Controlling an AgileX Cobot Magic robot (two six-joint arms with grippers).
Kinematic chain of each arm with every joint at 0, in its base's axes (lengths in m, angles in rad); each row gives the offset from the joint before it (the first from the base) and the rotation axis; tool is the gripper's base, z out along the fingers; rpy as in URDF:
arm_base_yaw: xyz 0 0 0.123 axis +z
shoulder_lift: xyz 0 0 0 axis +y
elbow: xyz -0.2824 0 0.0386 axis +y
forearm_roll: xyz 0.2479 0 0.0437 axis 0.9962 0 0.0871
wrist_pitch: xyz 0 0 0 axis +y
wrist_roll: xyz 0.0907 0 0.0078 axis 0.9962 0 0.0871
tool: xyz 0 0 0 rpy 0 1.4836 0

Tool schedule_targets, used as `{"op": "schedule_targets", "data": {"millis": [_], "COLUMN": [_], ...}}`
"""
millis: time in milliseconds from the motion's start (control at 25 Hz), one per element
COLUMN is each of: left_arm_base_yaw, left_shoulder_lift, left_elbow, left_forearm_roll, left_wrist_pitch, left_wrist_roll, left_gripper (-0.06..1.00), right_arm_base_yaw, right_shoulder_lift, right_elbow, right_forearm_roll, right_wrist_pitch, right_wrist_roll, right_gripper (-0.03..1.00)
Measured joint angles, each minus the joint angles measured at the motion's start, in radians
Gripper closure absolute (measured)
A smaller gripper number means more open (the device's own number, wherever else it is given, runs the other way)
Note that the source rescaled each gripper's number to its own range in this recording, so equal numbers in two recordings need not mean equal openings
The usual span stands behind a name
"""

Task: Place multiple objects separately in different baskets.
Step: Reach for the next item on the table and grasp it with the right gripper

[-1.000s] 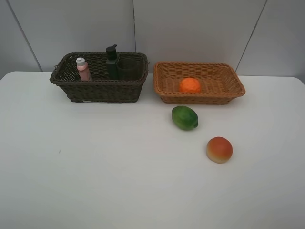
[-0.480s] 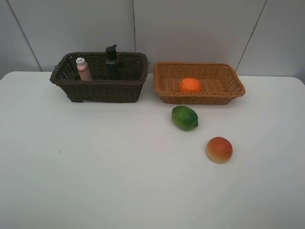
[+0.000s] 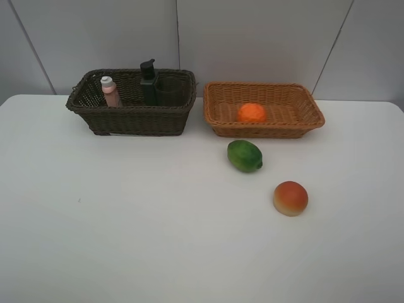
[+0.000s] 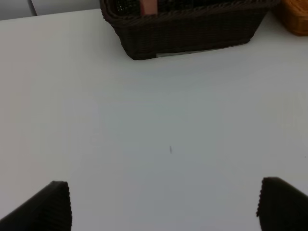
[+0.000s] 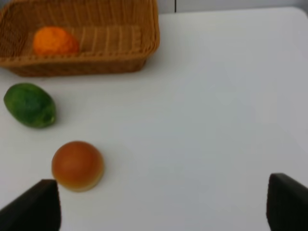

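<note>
The dark brown basket [image 3: 131,117] [image 4: 187,33] stands at the back left and holds the pink white-capped bottle [image 3: 110,92] [image 4: 148,6], the dark green pump bottle [image 3: 149,82] and the dark cup [image 3: 170,89]. The light orange-tan basket [image 3: 297,120] [image 5: 96,50] holds the orange [image 3: 251,113] [image 5: 54,41]. The green fruit [image 3: 244,155] [image 5: 30,105] and the red-orange peach-like fruit [image 3: 290,197] [image 5: 77,165] lie on the white table in front of it. My left gripper [image 4: 163,204] is open and empty above bare table. My right gripper [image 5: 163,207] is open and empty, short of the peach-like fruit.
The white table [image 3: 158,227] spreads wide in front of both baskets. A grey panelled wall [image 3: 252,38] stands behind them. Neither arm shows in the exterior high view.
</note>
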Motion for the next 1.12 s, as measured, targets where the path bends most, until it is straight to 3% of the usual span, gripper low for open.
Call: {"op": "schedule_targets", "data": {"millis": [240,360,720,920,1120], "left_arm_base_yaw": [0.000,0.000,0.000,0.000,0.000], "left_shoulder_lift": [0.000,0.000,0.000,0.000,0.000], "left_elbow": [0.000,0.000,0.000,0.000,0.000], "left_forearm_roll": [0.000,0.000,0.000,0.000,0.000], "left_wrist_pitch": [-0.001,-0.001,-0.001,-0.001,-0.001], "left_wrist_roll": [0.000,0.000,0.000,0.000,0.000], "left_gripper": [-0.06,-0.06,-0.06,-0.06,-0.06], "right_arm_base_yaw": [0.000,0.034,0.389,0.476,0.535], "right_shoulder_lift": [0.454,0.661,1.092,1.310,1.467], "right_elbow": [-0.105,-0.178,-0.382,-0.485,-0.571], "right_forearm_roll": [0.144,0.166,0.128,0.092,0.024], "right_wrist_pitch": [-0.060,-0.061,-0.142,-0.221,-0.285], "right_wrist_roll": [0.000,0.000,0.000,0.069,0.143], "right_gripper": [0.18,0.18,0.16,0.01,0.00]}}
